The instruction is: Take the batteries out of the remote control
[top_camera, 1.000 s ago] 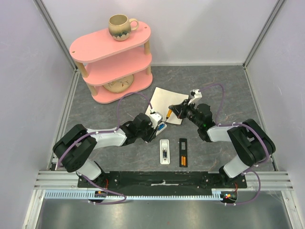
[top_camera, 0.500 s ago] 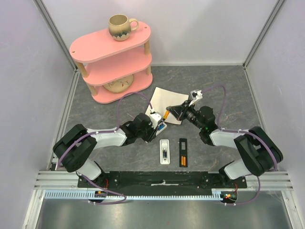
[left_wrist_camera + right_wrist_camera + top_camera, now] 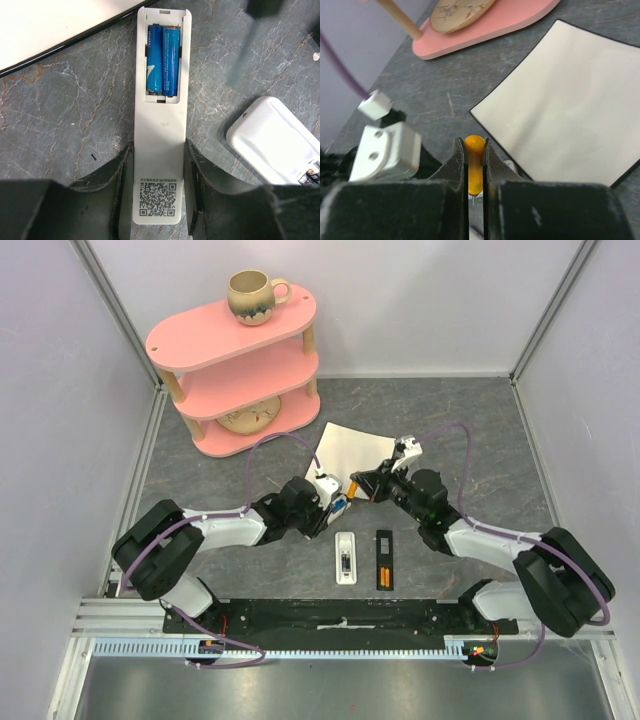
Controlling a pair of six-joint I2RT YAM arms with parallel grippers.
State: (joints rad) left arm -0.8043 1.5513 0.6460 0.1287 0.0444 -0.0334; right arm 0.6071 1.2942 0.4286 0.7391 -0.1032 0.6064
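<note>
Left wrist view: the left gripper [image 3: 159,152] is clamped across the tail of a white plastic remote control [image 3: 160,115] near the desk's middle. Two blue cylindrical batteries [image 3: 162,60] sit side by side in its open bay. The right gripper [image 3: 473,145] pinches an orange-handled screwdriver [image 3: 475,170]. Slip the tip under one battery's end and lever gently, with the remote pinned flat.

two blue batteries [image 3: 162,60] sit side by side inside the opened white remote [image 3: 159,145].
</note>
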